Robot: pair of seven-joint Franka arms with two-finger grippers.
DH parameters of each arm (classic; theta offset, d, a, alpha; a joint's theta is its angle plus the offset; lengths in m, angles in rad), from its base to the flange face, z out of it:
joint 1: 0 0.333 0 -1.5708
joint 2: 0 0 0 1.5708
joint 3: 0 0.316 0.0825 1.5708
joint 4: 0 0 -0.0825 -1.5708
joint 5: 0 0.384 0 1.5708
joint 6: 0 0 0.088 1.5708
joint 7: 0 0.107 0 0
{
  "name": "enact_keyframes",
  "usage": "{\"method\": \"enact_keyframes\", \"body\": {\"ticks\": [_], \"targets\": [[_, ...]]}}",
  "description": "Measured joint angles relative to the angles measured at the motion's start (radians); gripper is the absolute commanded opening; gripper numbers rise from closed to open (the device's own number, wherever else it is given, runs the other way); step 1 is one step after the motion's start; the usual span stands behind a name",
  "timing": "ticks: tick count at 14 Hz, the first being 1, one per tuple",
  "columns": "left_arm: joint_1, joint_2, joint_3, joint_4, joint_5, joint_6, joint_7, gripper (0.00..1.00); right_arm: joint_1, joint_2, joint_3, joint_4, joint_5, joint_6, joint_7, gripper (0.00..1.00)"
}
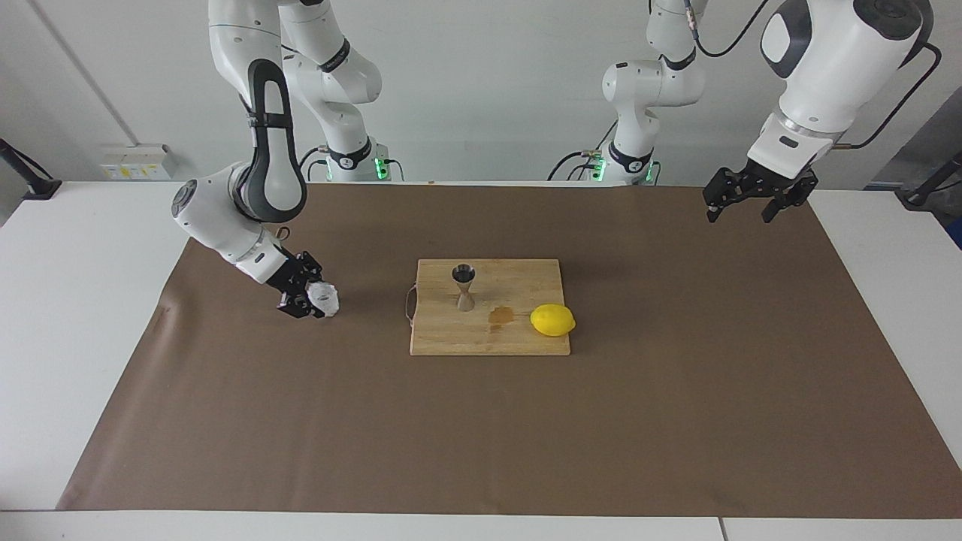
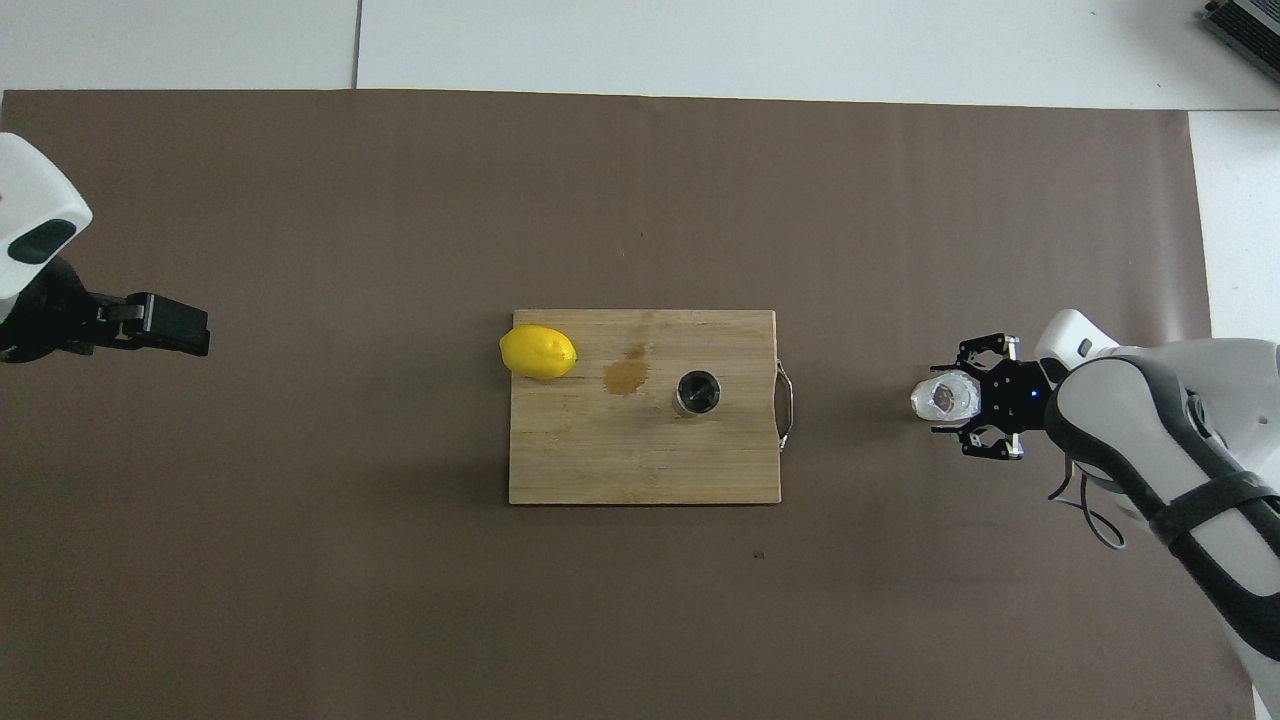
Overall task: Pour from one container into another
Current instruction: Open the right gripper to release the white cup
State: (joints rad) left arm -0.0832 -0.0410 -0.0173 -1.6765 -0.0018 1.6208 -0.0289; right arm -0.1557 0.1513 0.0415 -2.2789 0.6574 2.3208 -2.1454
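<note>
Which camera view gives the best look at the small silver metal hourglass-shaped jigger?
The facing view: it shows the small silver metal hourglass-shaped jigger from the side, upright on the wooden cutting board, both cones and the narrow waist visible. The overhead view shows only its round open mouth, hiding the hourglass shape.

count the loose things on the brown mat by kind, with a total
glass cup: 1
metal jigger: 1
lemon: 1
wooden cutting board: 1
total: 4
</note>
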Motion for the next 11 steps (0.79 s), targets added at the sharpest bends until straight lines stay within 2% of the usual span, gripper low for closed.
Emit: {"method": "enact_keyframes", "body": {"ticks": [6,11], "targets": [[0.000,0.000,0.001,0.000,0.000,0.002,0.000,1.00,-0.001,-0.007,0.000,0.001,0.000,-0.020,0.003,1.00],[0.001,0.000,0.005,0.000,0.000,0.002,0.000,1.00,-0.002,-0.108,-0.001,0.005,-0.026,-0.114,0.154,1.00]]}}
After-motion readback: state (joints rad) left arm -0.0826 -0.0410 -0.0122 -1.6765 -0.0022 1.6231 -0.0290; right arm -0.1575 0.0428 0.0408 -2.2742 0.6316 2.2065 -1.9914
